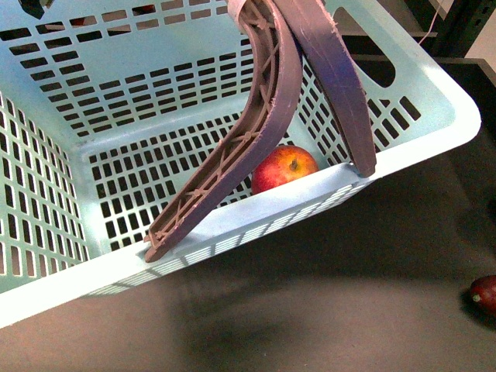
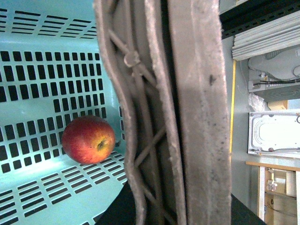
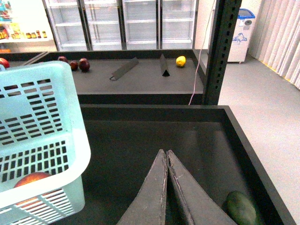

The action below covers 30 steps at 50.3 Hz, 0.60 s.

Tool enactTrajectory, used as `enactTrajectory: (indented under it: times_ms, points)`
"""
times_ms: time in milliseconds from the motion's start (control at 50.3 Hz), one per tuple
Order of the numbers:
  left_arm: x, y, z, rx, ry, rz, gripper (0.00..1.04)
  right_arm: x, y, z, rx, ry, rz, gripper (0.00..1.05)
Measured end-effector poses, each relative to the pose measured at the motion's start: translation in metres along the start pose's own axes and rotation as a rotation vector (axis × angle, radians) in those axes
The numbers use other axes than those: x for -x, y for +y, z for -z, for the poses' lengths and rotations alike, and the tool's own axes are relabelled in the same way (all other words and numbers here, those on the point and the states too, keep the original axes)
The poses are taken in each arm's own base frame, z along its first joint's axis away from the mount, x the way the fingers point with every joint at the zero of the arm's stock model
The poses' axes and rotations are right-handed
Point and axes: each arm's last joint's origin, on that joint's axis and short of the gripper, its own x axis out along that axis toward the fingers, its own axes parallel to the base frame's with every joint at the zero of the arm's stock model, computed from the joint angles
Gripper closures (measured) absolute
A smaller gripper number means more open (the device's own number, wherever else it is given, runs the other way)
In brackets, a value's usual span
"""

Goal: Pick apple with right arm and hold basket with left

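Note:
The pale mint basket (image 1: 418,143) hangs tilted and fills most of the front view. My left gripper's two brownish-purple fingers (image 1: 267,116) rise together to the top edge. The red apple (image 1: 284,168) lies inside on the slotted floor, against the near wall. In the left wrist view these fingers (image 2: 154,117) fill the middle, holding the basket. The apple (image 2: 88,139) lies beside them on the basket (image 2: 42,84) floor. My right gripper (image 3: 165,152) is shut and empty over the dark tray, right of the basket (image 3: 42,126), apart from it. The apple (image 3: 32,180) shows through the slots.
A small dark maroon fruit (image 1: 485,293) lies on the dark surface at the right edge. A green fruit (image 3: 243,208) sits in the tray's corner near the right fingers. The black tray wall (image 3: 248,145) and a black post (image 3: 221,51) stand close. A lemon (image 3: 181,61) lies on the far shelf.

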Motion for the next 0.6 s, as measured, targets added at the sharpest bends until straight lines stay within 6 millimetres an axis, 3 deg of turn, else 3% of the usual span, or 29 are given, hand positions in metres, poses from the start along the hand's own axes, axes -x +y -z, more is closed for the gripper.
enactTrajectory:
  times_ms: [596]
  points:
    - [0.0, 0.0, 0.0, 0.0, 0.0, 0.0, 0.89, 0.015, 0.0, 0.003, 0.0, 0.02, 0.0, 1.03]
